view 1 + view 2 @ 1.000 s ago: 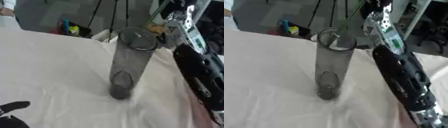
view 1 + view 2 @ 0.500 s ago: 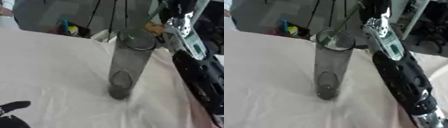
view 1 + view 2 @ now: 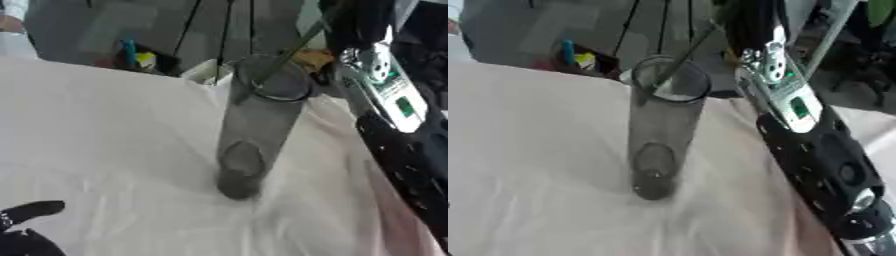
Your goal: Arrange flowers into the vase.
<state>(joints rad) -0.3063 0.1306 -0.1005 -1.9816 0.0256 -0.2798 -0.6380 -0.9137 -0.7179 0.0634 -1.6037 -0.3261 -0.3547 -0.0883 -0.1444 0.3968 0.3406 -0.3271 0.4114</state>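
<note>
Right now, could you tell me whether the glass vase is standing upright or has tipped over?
Upright. The vase stands on its base on the white cloth, mouth up, with a green stem slanting down into its rim.

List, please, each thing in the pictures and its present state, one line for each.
Vase: upright on the white cloth, a stem reaching into its mouth.
Flower stem: green, slanted, lower end at the vase's rim; its upper end and bloom are out of view.
Right arm: stretched past the vase toward the far side; hand partly in view at the stem.
Left hand: idle at the lower left corner, fingers relaxed.
White cloth: spread, wrinkled.
</note>
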